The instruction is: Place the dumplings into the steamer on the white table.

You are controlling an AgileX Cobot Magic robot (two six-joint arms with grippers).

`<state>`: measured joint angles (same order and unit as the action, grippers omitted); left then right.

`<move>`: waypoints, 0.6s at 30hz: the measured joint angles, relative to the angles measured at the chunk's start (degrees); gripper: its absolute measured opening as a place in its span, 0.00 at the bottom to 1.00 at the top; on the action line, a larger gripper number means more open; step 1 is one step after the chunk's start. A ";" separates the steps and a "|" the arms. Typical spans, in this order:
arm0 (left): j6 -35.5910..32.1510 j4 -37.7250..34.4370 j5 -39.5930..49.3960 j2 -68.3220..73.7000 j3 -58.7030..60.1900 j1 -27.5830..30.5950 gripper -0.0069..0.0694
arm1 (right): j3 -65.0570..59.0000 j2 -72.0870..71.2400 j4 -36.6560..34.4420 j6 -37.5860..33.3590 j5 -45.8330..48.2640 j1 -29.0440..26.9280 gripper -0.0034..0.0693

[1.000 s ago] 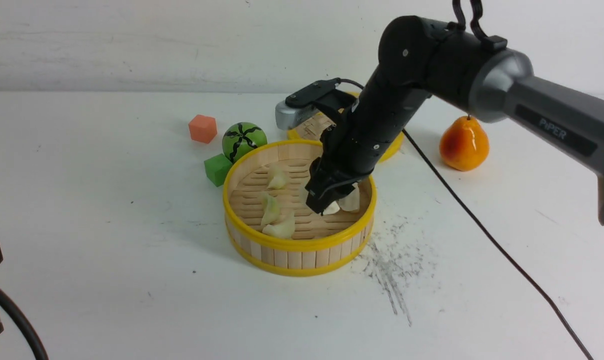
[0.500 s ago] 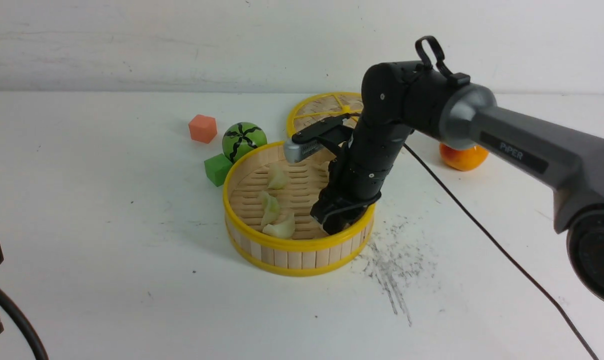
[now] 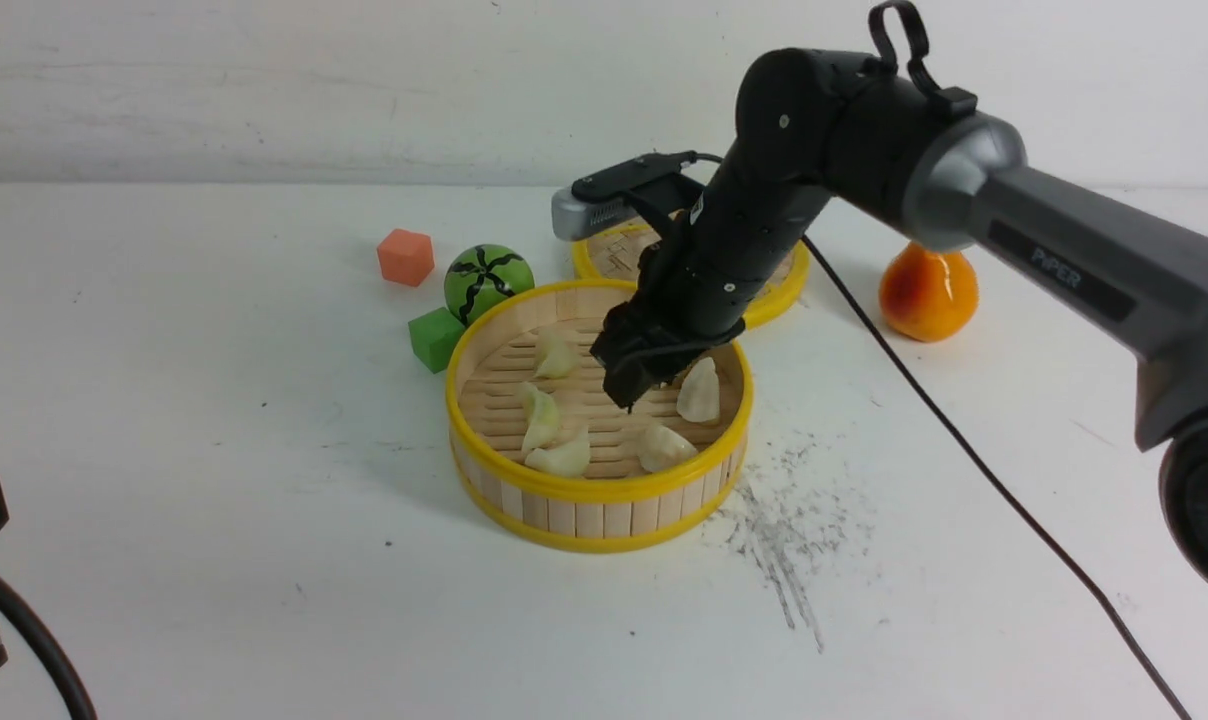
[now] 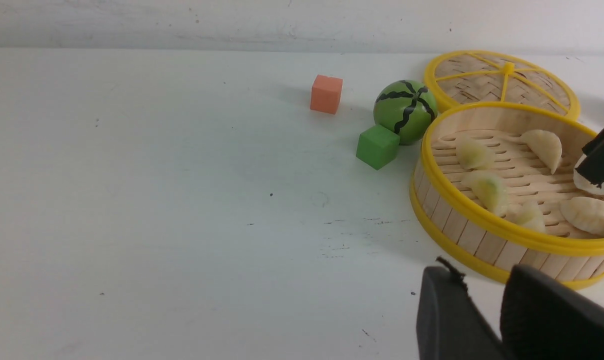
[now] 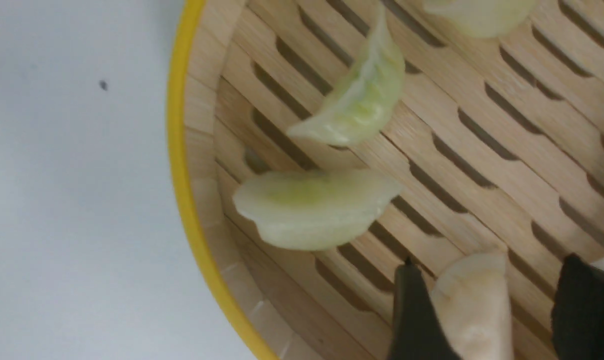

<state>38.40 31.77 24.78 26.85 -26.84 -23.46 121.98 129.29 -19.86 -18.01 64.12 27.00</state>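
The steamer stands mid-table on the white table. Inside it lie three pale green dumplings and cream-white ones. My right gripper hangs open just above the slatted floor. In the right wrist view a white dumpling lies on the slats between its fingers, loose, with a gap on one side. The left wrist view shows the steamer with a third white dumpling at the back. My left gripper is held up at the near left, slightly open and empty.
The woven lid lies behind the steamer. An orange pear stands to the right. A watermelon ball, a green cube and an orange cube sit at the steamer's left. A black cable crosses the right side.
The right gripper dipped to the steamer's front right with a white dumpling, opened and let it go, then rose back towards the middle. The left arm stayed still.
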 joint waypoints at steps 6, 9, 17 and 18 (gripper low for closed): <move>0.00 0.00 -0.40 0.00 0.00 0.00 0.32 | 0.29 1.96 -3.07 0.62 -1.35 1.95 0.19; 0.00 0.00 -0.40 0.00 0.00 0.00 0.33 | 0.29 4.20 -3.75 0.19 -1.19 3.34 0.03; 0.00 0.00 -0.35 0.00 0.00 0.00 0.33 | 0.47 4.00 -5.10 -0.06 0.37 4.37 0.02; 0.00 0.00 -0.35 0.00 0.00 0.00 0.33 | 0.47 2.91 -4.59 -0.17 1.53 4.37 0.03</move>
<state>38.40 31.77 24.43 26.85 -26.84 -23.46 122.45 132.20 -24.45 -18.18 65.65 31.37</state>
